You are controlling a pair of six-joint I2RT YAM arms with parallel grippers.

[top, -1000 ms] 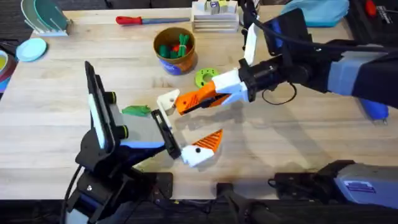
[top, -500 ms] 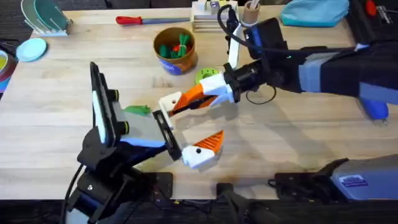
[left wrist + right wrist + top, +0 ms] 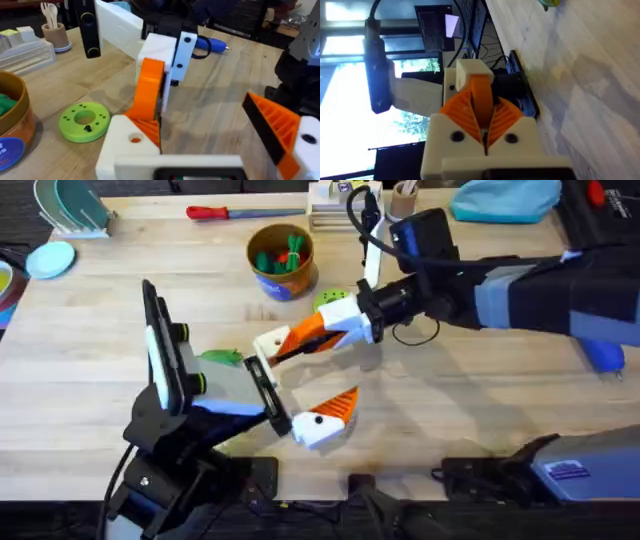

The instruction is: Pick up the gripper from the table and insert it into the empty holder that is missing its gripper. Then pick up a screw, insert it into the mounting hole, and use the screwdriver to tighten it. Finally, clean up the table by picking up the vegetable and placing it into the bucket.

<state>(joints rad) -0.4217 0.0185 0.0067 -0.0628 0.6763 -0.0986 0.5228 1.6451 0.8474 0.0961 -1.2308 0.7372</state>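
- While the right gripper [image 3: 305,340] pinches the orange gripper [image 3: 148,89], it presses the piece into the empty holder [image 3: 131,142] for seating.
- Left gripper [image 3: 300,395] fingers are spread, presenting the holder.
- Bucket [image 3: 282,260] sits at 12 o'clock.

White fingers [image 3: 320,430], orange ribbed pads [image 3: 343,405]

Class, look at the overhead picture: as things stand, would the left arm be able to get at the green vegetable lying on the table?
Probably not right away. The vegetable lies close beside the left arm, nothing on it, but the left gripper points away from it, with the right gripper pressing an orange piece into its holder.
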